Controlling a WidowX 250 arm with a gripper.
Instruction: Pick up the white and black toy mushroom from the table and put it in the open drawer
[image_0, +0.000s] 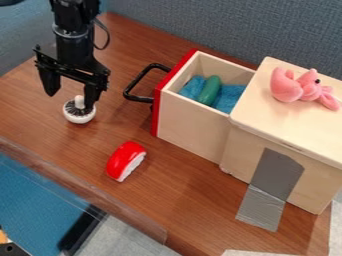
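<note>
My gripper (71, 94) hangs at the upper left of the camera view, its two fingers spread apart. Just below it, a white mushroom-like toy (79, 111) with a dark ribbed underside rests on the table, stem up, close to the right finger; whether they touch I cannot tell. A red and white toy piece (126, 160) lies on the table further forward. The wooden drawer (194, 127) with a red front is pulled out, and inside it a green toy (210, 90) lies on blue cloth (230, 97).
A black handle (135, 82) juts from the drawer front toward the gripper. The wooden cabinet (235, 155) stands at the right, with a pink stuffed toy (304, 89) on top and grey tape (268, 188) at its side. The brown table's edge (83, 193) runs along the lower left.
</note>
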